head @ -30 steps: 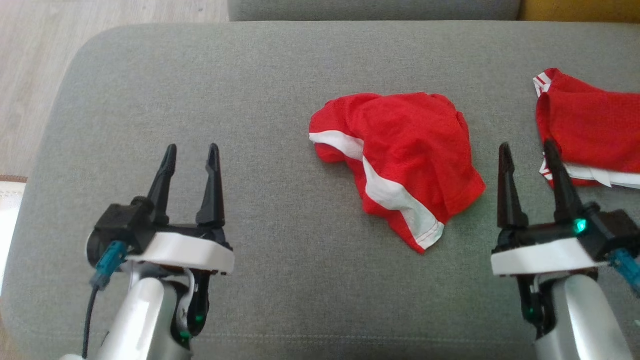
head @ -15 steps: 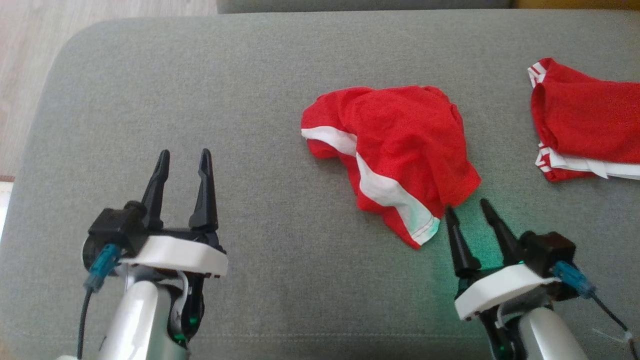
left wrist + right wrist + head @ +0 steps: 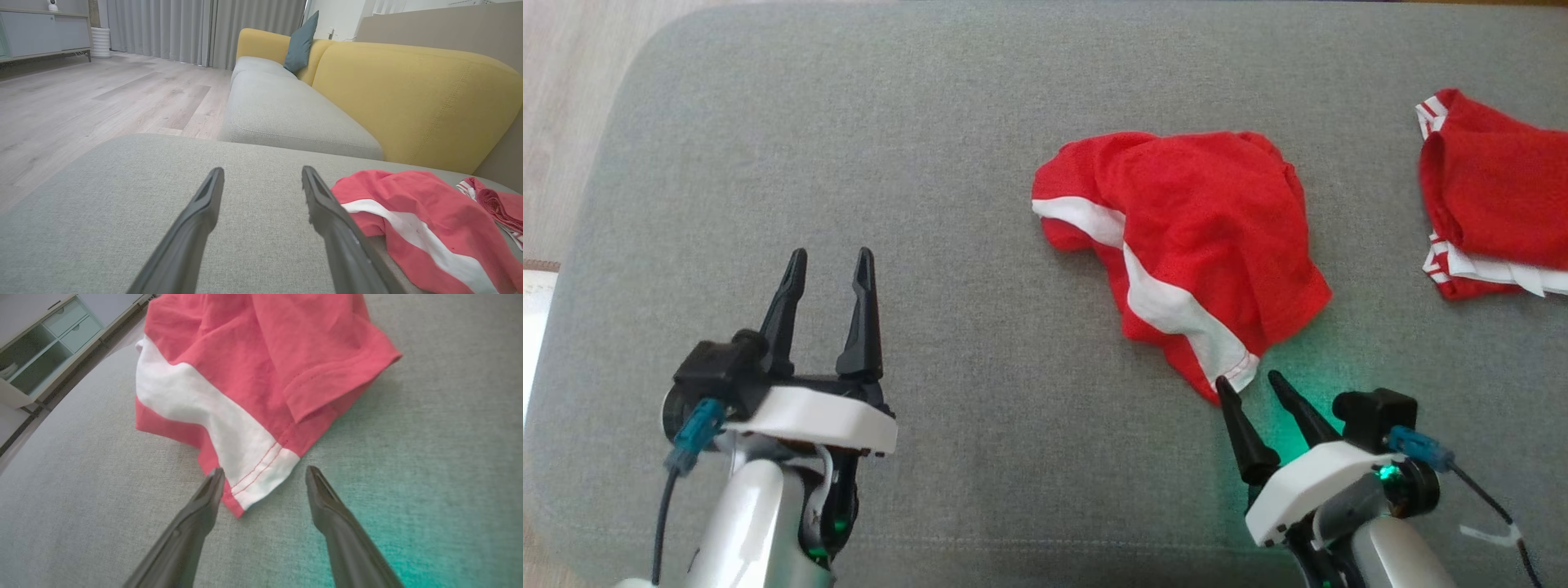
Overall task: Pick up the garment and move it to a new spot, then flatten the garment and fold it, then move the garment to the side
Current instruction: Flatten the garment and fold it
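Wide-open right gripper [image 3: 1247,377] at the striped hem corner of the red garment [image 3: 1209,220], crumpled on the grey cushion [image 3: 931,122], left gripper [image 3: 832,253] wide too — tips possibly short of the cloth — so a shallow pinch could catch one layer and slip.

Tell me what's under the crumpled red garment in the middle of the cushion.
The crumpled red garment lies on the grey cushion, whose fabric shows all round it. Anything beneath its folds is covered, so I cannot tell.
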Controlling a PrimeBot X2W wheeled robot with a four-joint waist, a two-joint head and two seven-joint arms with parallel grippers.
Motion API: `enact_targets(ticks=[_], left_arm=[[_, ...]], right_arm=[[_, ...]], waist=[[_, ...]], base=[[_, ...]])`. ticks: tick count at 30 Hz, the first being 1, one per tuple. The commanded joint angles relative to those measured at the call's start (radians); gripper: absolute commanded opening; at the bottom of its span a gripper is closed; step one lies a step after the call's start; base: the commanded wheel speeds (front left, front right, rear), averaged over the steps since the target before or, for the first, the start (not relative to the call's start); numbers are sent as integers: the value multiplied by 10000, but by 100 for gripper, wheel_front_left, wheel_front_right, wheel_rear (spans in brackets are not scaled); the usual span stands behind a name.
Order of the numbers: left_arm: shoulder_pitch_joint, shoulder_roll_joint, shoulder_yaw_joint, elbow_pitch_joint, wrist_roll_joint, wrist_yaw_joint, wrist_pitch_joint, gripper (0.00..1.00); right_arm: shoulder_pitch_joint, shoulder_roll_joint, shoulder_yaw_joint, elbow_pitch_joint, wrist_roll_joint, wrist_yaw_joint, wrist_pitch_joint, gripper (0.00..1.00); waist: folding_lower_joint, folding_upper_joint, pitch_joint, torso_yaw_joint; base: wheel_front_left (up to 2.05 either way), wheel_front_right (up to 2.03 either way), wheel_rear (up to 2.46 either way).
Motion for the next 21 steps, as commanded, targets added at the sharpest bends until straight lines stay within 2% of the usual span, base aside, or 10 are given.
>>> enact_targets(ticks=[1, 5, 6, 9, 21], left_arm=[[-438, 32, 320, -283, -11, 8, -91, 100], [-459, 31, 287, -278, -38, 41, -91, 100], [-465, 31, 278, -274, -45, 48, -91, 100], [-486, 31, 254, -263, -63, 57, -91, 100], [-542, 30, 282, -286, -74, 106, -91, 100]], right_arm=[[-246, -24, 316, -252, 60, 65, -4, 100], [-320, -24, 425, -221, 197, 65, 56, 100], [-342, -24, 450, -206, 231, 65, 77, 84], [-408, -24, 509, -149, 354, 65, 138, 0], [-687, -24, 153, -153, 264, 65, -325, 0]], waist=[[0, 0, 17, 13], [0, 0, 58, 18], [0, 0, 67, 17], [0, 0, 84, 9], [0, 0, 75, -55]], base=[[0, 0, 0], [0, 0, 0], [0, 0, 0], [0, 0, 0], [0, 0, 0]])
